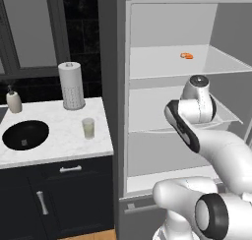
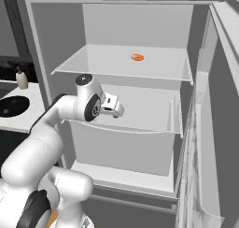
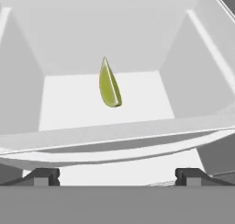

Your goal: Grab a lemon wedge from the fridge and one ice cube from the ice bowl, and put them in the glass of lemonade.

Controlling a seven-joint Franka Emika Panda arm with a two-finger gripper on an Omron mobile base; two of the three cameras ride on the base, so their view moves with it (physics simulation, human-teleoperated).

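Note:
The fridge (image 1: 112, 86) stands open, showing white shelves. A small, curled orange thing lies on the upper shelf. My gripper (image 2: 118, 109) hovers lower, at the front lip of the white drawer (image 2: 154, 124), open with nothing between its fingers. In the hand view my gripper (image 3: 117, 175) faces into that drawer, where the yellow-green lemon wedge stands near the back. On the marble counter to the left, the glass of lemonade (image 1: 88, 128) stands beside the black ice bowl (image 1: 39, 128), which holds a pale ice cube (image 1: 23, 142).
A white paper-towel roll (image 1: 72, 85) and a beige soap dispenser (image 1: 14, 100) stand at the back of the counter. The open fridge door (image 2: 219, 110) stands close on the right. Dark cabinets (image 1: 69, 199) sit under the counter.

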